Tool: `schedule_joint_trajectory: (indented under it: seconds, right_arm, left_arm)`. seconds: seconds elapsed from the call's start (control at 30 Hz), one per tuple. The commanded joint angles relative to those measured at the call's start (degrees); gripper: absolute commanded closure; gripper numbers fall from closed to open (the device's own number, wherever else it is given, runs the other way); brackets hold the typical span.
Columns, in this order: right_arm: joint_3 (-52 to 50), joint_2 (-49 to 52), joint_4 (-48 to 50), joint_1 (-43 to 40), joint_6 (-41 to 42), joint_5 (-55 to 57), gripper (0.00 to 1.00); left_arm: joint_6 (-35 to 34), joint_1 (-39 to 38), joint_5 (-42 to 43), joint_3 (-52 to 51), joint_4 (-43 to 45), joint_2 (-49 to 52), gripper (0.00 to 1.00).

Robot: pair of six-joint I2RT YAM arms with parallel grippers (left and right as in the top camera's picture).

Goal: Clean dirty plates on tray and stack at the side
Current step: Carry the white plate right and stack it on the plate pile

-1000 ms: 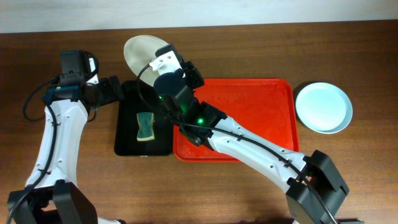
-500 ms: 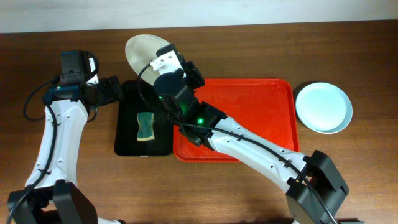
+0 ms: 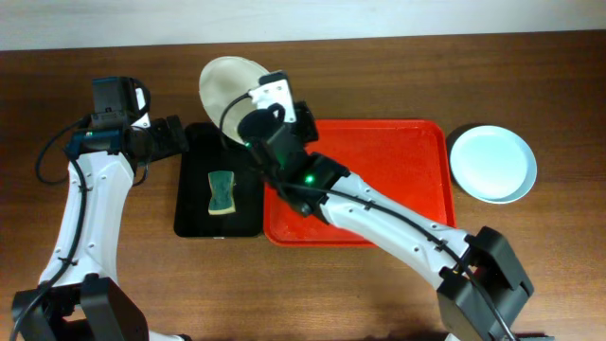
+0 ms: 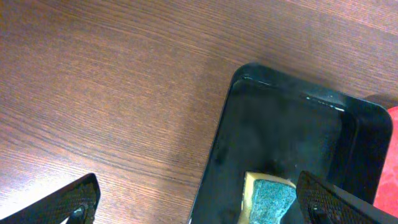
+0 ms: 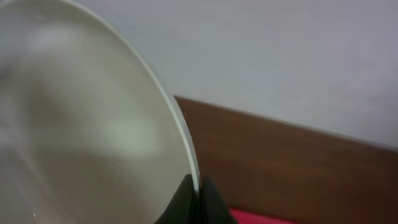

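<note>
Pale round shallow plate (image 3: pixel 225 83) hangs in the air, tilted up on its edge, over the worktop (image 3: pixel 379 76) just beyond the far side of the small black rectangular tray (image 3: pixel 194 213), near the far left corner of the large red plastic tray (image 3: pixel 398 185). The right fingers (image 5: pixel 184 206) are closed narrow on its thin rim. The left fingers (image 4: pixel 71 202) stand wide and hold nothing, hovering at the far left corner of the black tray.

I judge that the step in hand is the moving of this plate: it is held up and carried to the right, away from the black tray, where the green and yellow sponge (image 3: pixel 222 192) lies untouched. The next move probably asks the right arm to carry the plate on to the right, over the pale blue plate, and let it go there, while the left arm stays still; a grip on such a thin rim could slip under pressure. Whether this plate has smears I cannot tell, because the close view is blurred.

I count two plates: the pale plate and one pale blue round plate (image 3: pixel 492 163) lying flat on the worktop just right of the red tray, apart from it. One red tray, one black tray, one sponge. No plate shows on the visible part of the red tray; the right arm hides its left part.
</note>
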Motion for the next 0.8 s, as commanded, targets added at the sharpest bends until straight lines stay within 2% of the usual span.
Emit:
schedule_joint_trajectory:
  seconds: [0.0,0.13,0.4,0.57,0.77]
  right_arm:
    - [1.18,-1.49,-3.85,-3.72,10.36,-4.11,0.96]
    - [1.18,-4.50,-9.07,-7.72,15.34,-10.01,0.96]
    - [1.18,-12.02,-21.81,-25.73,20.17,-33.86,0.96]
    - [1.18,-13.00,-31.95,-42.21,20.17,-45.13,0.96]
    - [1.18,-12.96,-44.04,-63.54,19.39,-46.12,0.96]
  left_arm:
    - [0.11,0.11,-0.42,0.59,-0.04,-0.24,0.01]
    - [0.11,0.11,-0.42,0.59,-0.04,-0.24,0.01]
    - [0.11,0.11,-0.42,0.59,-0.04,-0.22,0.01]
    - [0.11,0.11,-0.42,0.59,-0.04,-0.24,0.01]
    - [0.11,0.11,-0.39,0.59,-0.04,-0.24,0.01]
